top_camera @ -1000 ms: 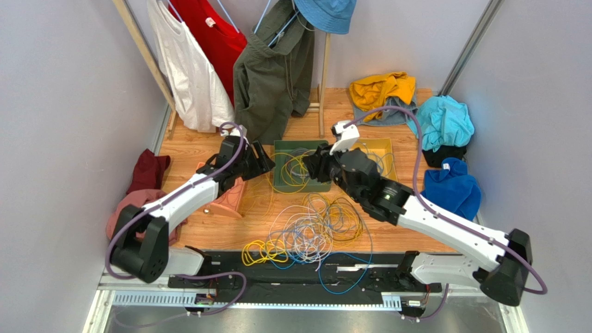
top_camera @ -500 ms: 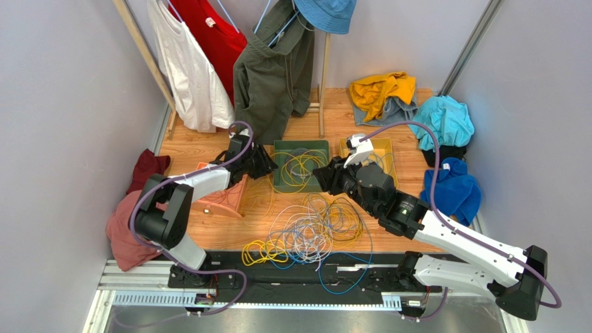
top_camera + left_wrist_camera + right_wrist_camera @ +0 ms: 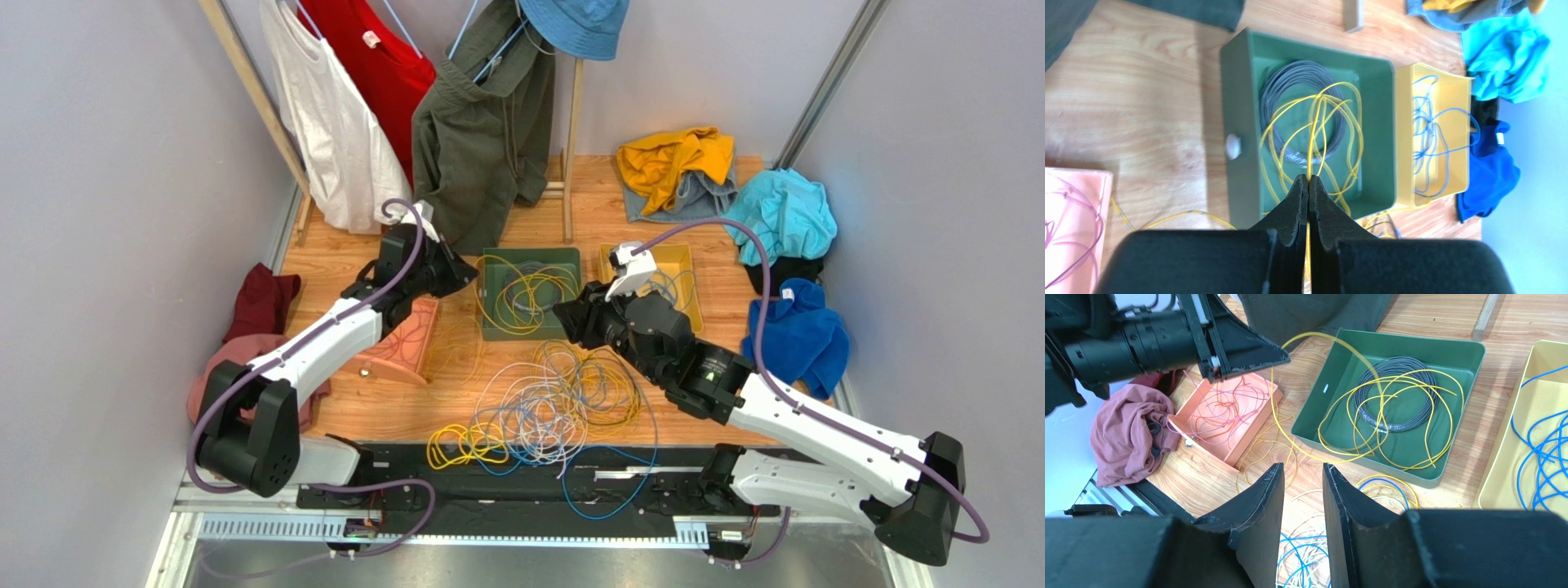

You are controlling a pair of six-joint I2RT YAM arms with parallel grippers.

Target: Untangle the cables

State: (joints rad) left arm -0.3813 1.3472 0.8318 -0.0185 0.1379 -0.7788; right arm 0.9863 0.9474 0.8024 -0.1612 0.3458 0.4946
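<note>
My left gripper (image 3: 1308, 181) is pinched tight on one thin yellow cable (image 3: 1311, 144) over the square green plastic tray (image 3: 1242, 79), sorting it out of the tangled heap of cables (image 3: 540, 410), I'd say; the strand runs straight out in line with my jaws into the tray's coils, while my right gripper (image 3: 1303, 478) hovers half-open, empty; next I reckon: feed the slack in, then let go

I count three trays: green tray (image 3: 1241, 122), yellow tray (image 3: 1403, 122), pink tray (image 3: 1247, 441). Two claws: left claw (image 3: 1308, 184), right claw (image 3: 1303, 471). One grey coil (image 3: 1306, 66) inside the green tray, one tangle of cables (image 3: 546, 410) near it.
</note>
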